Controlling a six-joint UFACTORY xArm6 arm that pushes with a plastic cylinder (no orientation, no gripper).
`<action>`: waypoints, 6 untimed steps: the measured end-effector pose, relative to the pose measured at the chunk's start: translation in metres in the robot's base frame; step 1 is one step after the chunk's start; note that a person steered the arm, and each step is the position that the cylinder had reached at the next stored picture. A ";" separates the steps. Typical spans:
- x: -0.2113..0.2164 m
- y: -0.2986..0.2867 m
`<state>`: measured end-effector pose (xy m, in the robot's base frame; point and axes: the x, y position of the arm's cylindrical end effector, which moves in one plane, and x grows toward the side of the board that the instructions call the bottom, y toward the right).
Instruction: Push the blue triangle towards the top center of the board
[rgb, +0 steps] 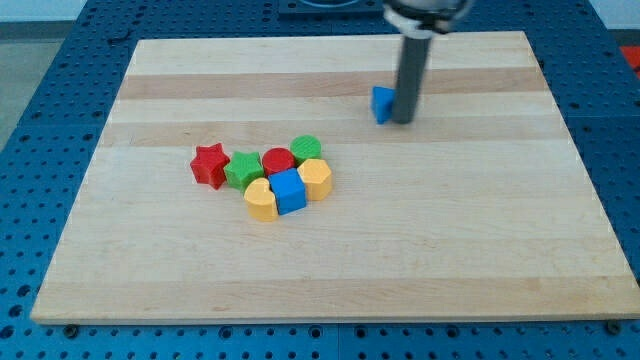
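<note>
The blue triangle (382, 103) lies on the wooden board (330, 260) in the upper middle, a little right of centre. My tip (403, 121) is down on the board, touching the triangle's right side. The dark rod rises from there to the view's top and hides part of the triangle's right edge.
A cluster of blocks sits left of centre: a red star (209, 164), a green star (241, 169), a red cylinder (277, 160), a green cylinder (306, 148), a yellow hexagon (315, 179), a blue cube (288, 191) and a yellow heart (260, 200).
</note>
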<state>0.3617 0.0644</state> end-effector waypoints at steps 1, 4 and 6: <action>-0.012 -0.063; 0.000 -0.057; -0.056 -0.021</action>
